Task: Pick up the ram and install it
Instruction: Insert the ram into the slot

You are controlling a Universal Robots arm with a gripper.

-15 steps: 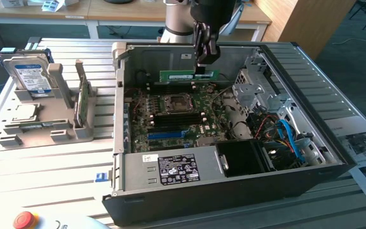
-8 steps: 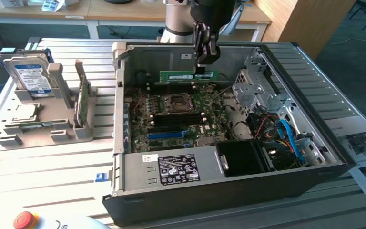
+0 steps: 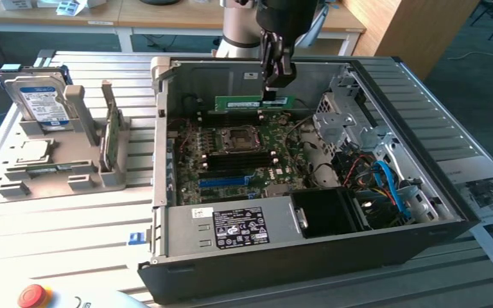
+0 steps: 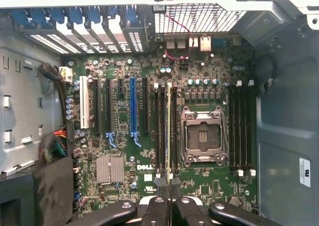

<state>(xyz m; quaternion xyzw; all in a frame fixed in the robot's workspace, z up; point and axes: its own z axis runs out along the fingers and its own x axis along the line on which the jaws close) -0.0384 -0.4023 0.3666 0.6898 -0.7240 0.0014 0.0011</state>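
The ram (image 3: 248,102) is a long green stick held level by its top edge, well above the black memory slots (image 3: 244,117) between the CPU socket and the blue slot inside the open computer case (image 3: 315,256). My gripper (image 3: 272,96) reaches down from above and is shut on the ram near its end on the exterior view's right. In the wrist view the ram (image 4: 169,131) shows edge-on as a thin strip running along the memory slots beside the CPU socket (image 4: 202,136), with my gripper (image 4: 169,188) closed around its near end.
A grey fixture (image 3: 54,173) on the exterior view's left holds a hard drive (image 3: 41,102) with a blue label and a small board (image 3: 108,131) standing upright. The metal drive cage (image 3: 349,122) and cables (image 3: 392,186) crowd the case's right side. A red stop button (image 3: 34,295) sits at the front.
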